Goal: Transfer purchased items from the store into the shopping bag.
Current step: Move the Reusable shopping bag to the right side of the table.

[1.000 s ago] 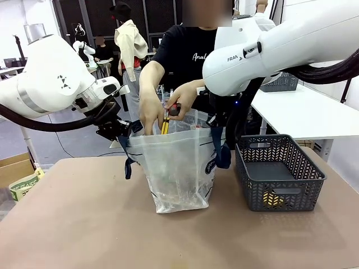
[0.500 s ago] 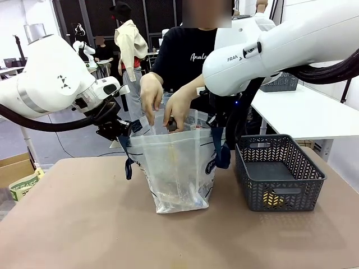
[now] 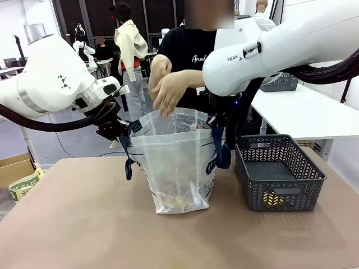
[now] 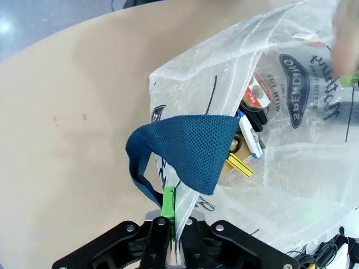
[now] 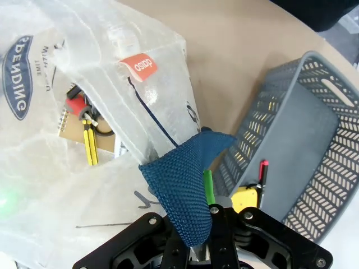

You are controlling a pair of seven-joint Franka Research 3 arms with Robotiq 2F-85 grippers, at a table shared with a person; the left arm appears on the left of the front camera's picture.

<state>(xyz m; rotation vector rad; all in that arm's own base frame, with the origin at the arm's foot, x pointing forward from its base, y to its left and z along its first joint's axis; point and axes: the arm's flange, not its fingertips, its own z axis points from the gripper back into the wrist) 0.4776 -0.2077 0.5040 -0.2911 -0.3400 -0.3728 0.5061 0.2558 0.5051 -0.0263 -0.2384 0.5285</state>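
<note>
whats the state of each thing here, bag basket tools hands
shopping bag: upright, mouth held open, items inside
left tool: shut on the bag's rim
right tool: shut on the bag's blue strap
basket: nearly empty, a yellow item inside
person's hands: above the bag mouth, look empty

Left tool and right tool each clamped the bag at opposite sides; the person's hand hung above its mouth.

Shopping bag mouth wide open, person's hands just above it, basket top unobstructed beside
</note>
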